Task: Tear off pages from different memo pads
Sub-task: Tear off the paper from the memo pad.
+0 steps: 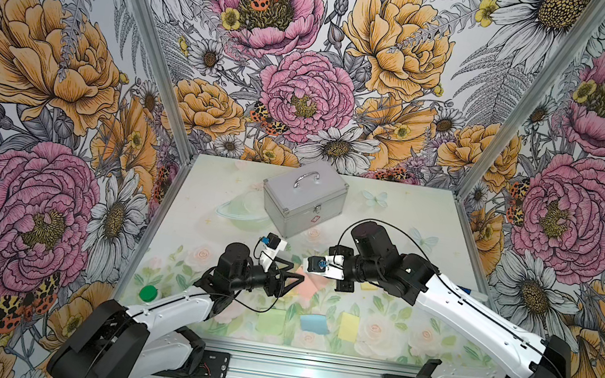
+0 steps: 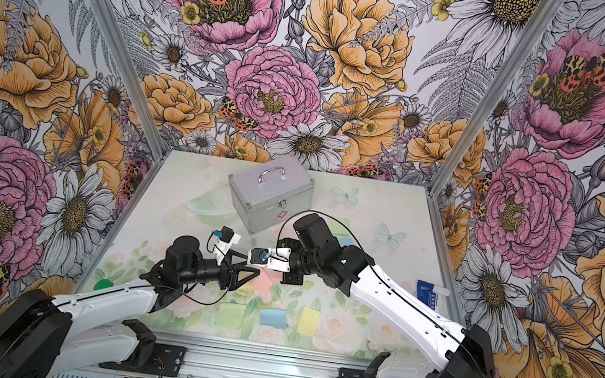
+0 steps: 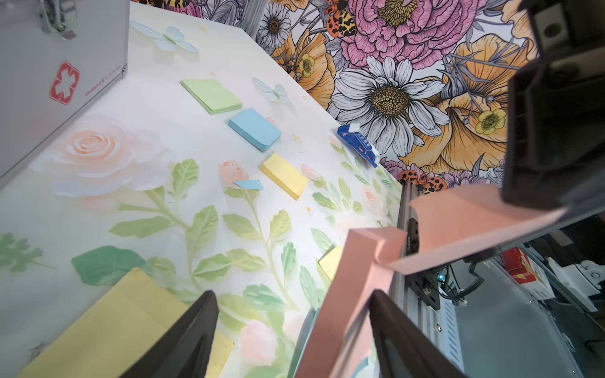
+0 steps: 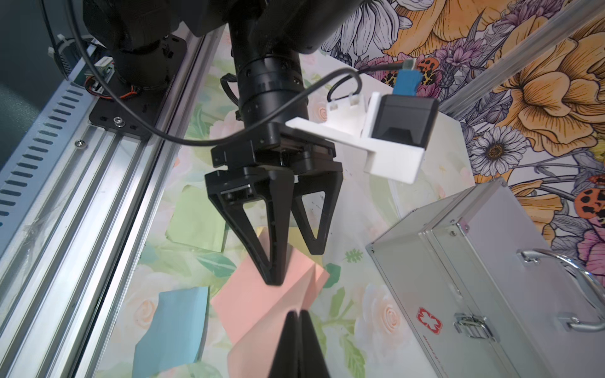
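Pinching salmon-pink square paper page [image 3: 474,229], right claw [image 4: 298,315] clenched. Left claw [image 4: 294,266] spread, touching salmon-pink square memo pad [image 3: 343,288]. Silver metal case [image 1: 303,198] latched shut, contents hidden.

right pincer [image 4: 299,319] pinched on salmon-pink page [image 4: 255,353] curling off pink pad [image 4: 248,301]; left pincer [image 4: 296,265] spread, one finger [image 4: 279,255] on pad.

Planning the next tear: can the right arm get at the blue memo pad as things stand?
Probably not yet: the right gripper is shut on a pink page attached to the pink pad. The blue memo pad lies uncovered.
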Robot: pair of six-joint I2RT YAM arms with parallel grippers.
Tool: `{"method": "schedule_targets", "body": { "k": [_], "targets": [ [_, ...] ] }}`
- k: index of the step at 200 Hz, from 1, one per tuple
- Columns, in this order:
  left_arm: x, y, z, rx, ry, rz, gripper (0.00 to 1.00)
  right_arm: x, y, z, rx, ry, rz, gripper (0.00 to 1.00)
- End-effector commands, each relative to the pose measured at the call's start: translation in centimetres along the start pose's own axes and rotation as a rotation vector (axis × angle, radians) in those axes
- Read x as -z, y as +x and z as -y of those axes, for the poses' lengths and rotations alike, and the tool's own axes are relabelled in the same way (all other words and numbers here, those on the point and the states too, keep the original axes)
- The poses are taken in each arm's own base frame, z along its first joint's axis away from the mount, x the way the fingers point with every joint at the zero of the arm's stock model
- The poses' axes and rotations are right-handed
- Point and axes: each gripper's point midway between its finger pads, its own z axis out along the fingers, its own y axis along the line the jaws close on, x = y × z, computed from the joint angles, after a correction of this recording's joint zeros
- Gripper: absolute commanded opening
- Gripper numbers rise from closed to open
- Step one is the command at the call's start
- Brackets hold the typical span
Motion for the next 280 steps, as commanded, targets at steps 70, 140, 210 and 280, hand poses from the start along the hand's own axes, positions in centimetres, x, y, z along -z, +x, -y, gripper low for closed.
{"method": "schedule_targets", "body": {
  "k": [70,140,210,280],
  "targets": [
    [-1.5,0.4,5.6,-0.111,0.249,-0.085,0.47,0.7,-0.7,-0.1,0.011,-0.008,0.027,0.00],
    [-1.6,0.6,4.9,-0.086,0.206,-0.078,0.42,1.3,1.1,2.4,-0.063,0.116,-0.074,0.00],
    [-1.9,0.9,3.5,-0.057,0.132,-0.101,0.02,2.3,1.2,4.7,-0.145,0.234,-0.092,0.00],
    [-1.9,0.7,1.4,-0.010,0.012,-0.096,0.03,7.3,3.5,7.9,-0.235,0.521,-0.162,0.00]
  ]
}}
